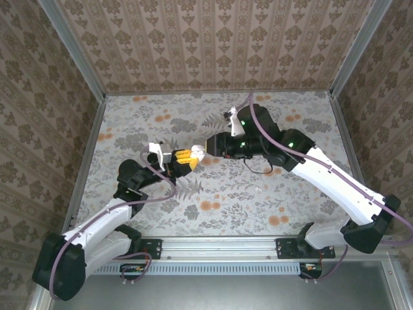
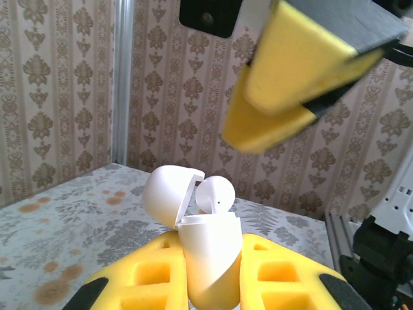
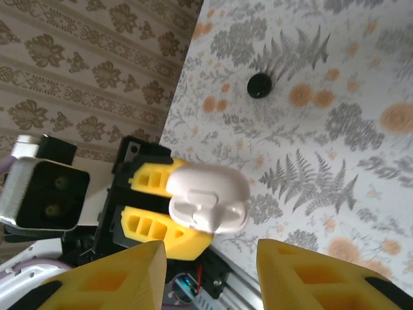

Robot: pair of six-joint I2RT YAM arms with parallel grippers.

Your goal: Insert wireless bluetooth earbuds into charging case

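Top view: the left gripper [image 1: 192,157] sits left of centre, its yellow fingers closed on the case [image 1: 199,153], which reads here as a small white blob. The right gripper [image 1: 210,146] points at it from the right, its tip just beside the case. From this height I cannot tell whether they touch or how far the right fingers are spread. A pale speck [image 1: 258,188] lies on the table [image 1: 290,206], right of centre and too small to identify.

Left wrist view: the left gripper [image 2: 210,248] clamps the case [image 2: 213,274] upright between its fingers [image 2: 151,274] at the bottom of the frame; the base of the case is cut off by the lower edge. The lid [image 2: 169,194] is swung open to the left. A white earbud [image 2: 213,196] stands in the open top, its lower part hidden inside. The right gripper [image 2: 245,113] hangs blurred in the upper right, clear of the case. Its two fingers overlap in this picture, so the gap between them is hard to read.

Right wrist view: the right gripper [image 3: 211,258] shows its two yellow fingers [image 3: 103,281] at the bottom edge, well apart with nothing between them. Above the gap, at lower centre, the case [image 3: 210,194] is pinched by the left gripper's fingers [image 3: 145,223], and the inside of the case is hard to make out. A small black round piece [image 3: 259,84] lies on the table [image 3: 335,161] in the upper middle, well apart from the case; what it is I cannot tell.
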